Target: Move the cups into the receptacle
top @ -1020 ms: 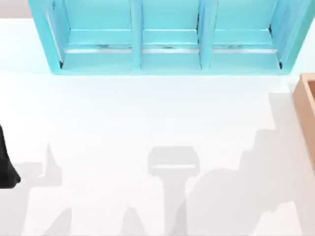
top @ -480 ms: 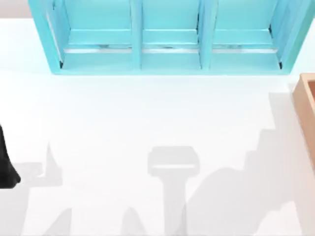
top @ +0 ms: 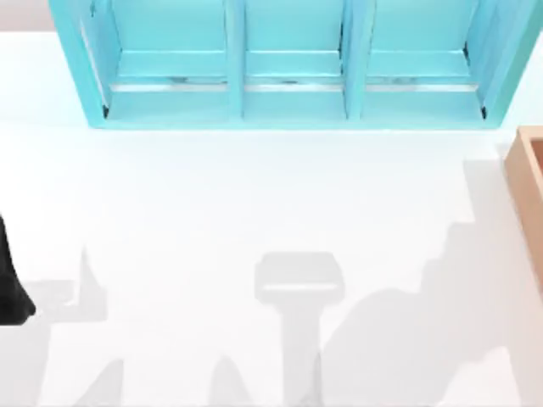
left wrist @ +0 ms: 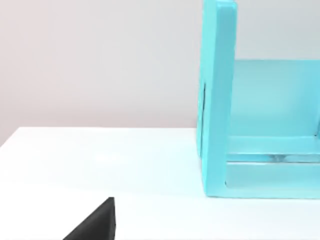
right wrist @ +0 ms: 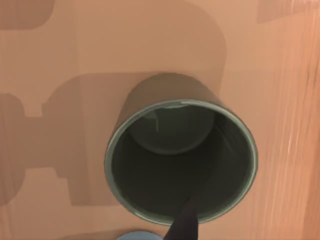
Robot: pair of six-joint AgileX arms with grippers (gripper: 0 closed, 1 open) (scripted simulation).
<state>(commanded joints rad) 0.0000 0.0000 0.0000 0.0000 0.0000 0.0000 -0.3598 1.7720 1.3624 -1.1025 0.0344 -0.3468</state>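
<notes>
The olive-grey cup (right wrist: 180,155) stands upright, mouth up, over the tan wooden floor of the receptacle (right wrist: 75,45). My right gripper is shut on its rim, with one dark finger (right wrist: 184,222) reaching inside the wall. A sliver of the blue cup (right wrist: 140,235) shows beside it, low in the box. In the top view, the receptacle's corner (top: 530,182) sits at the right edge of the table. My left arm (top: 8,288) is parked at the table's left edge; one finger (left wrist: 97,225) of its open gripper shows in the left wrist view.
A big light-blue three-compartment shelf unit (top: 288,93) stands along the back of the white table, and its end wall (left wrist: 217,100) shows in the left wrist view. Arm shadows lie across the table's front half.
The right arm's shadow on the table near the receptacle shifted slightly, then held still. The left arm has not moved.
</notes>
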